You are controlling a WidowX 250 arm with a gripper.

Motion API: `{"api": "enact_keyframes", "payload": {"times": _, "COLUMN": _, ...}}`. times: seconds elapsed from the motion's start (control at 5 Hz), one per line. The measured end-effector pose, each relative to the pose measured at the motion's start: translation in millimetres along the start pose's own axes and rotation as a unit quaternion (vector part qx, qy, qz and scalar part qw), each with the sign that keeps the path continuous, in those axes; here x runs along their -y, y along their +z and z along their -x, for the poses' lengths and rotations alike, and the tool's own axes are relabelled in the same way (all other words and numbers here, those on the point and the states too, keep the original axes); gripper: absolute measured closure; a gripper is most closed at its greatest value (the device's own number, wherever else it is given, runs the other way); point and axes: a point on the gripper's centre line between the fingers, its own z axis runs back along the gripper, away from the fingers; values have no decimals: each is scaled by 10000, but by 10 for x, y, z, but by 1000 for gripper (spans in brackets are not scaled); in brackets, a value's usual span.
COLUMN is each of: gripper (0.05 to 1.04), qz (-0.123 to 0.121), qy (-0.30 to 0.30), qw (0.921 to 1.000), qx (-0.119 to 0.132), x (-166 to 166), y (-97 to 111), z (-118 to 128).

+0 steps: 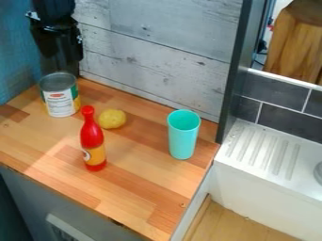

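Four things on the wooden counter (144,188), and straight over to the left side for the opening look. Blue wall (16,56) at the far edge, then, high up and hanging down at the back corner, the black gripper (58,42). Open or closed? Impossible to tell from here. Right below and in front, nearest of all to that gripper, the can (61,96), upright at the back left of the counter, with a grey top and a white, green and yellow label. Touching the gripper or just clear of it? Hard to call.

On to the right and a little forward, to the bottle (92,141): bright red, upright, slim at the neck, with an orange-yellow label low on the body. Just behind and to the right of that, a yellow lemon (113,119), or something very like one, resting on the wood. Grey planks (157,42) all along the back.

Across a wide stretch now to the cup (183,136), turquoise and tall, upright with the mouth facing up, near the right edge of the counter. Past the dark post (234,80), dark tiles (277,103) above a ridged white drainboard (264,150), and brown wood (295,42) up in the top corner.
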Motion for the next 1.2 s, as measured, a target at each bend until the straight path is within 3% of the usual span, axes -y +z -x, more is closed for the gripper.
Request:
{"api": "enact_keyframes", "payload": {"times": 0.2, "gripper": 80, "qz": 109, "qy": 32, "qw": 9998, "qx": -192, "x": 0, "y": -152, "z": 45}}
{"api": "enact_keyframes", "payload": {"times": 0.8, "gripper": 80, "qz": -350, "qy": 299, "qw": 9987, "qx": 234, "x": -182, "y": -218, "z": -143}}
{"api": "enact_keyframes", "payload": {"times": 1.2, "gripper": 80, "qz": -318, "qy": 527, "qw": 9978, "qx": 239, "x": -305, "y": -385, "z": -336}}
